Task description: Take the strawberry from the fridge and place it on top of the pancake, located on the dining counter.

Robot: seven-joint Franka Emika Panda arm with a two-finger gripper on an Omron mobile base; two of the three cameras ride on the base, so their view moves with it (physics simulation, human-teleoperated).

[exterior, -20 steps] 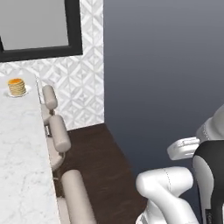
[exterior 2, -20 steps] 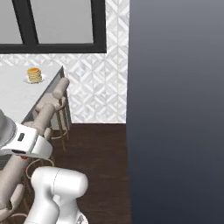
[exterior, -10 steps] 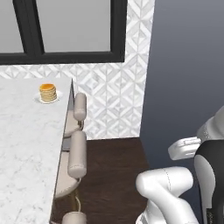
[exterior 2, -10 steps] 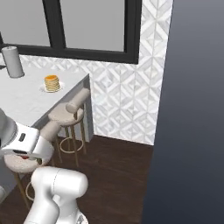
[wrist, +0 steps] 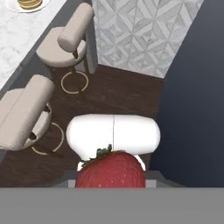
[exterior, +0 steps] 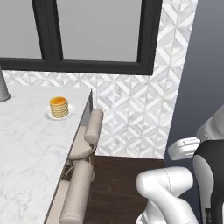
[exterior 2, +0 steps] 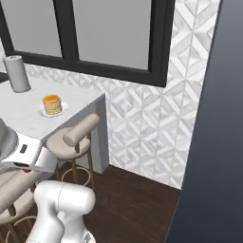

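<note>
Retrieval is complete: the gripper (wrist: 111, 186) pinches the strawberry (wrist: 111, 169). Remaining: reach the dining counter (exterior: 26, 144) and place it on the pancake (exterior: 58, 107), currently well apart.

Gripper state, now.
Gripper: shut on the strawberry, which sits at the bottom of the hand view above the dark floor.

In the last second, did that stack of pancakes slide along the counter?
No. The pancake sits at the same spot near the dining counter corner beside the stool; the cameras swung with the base.
</note>
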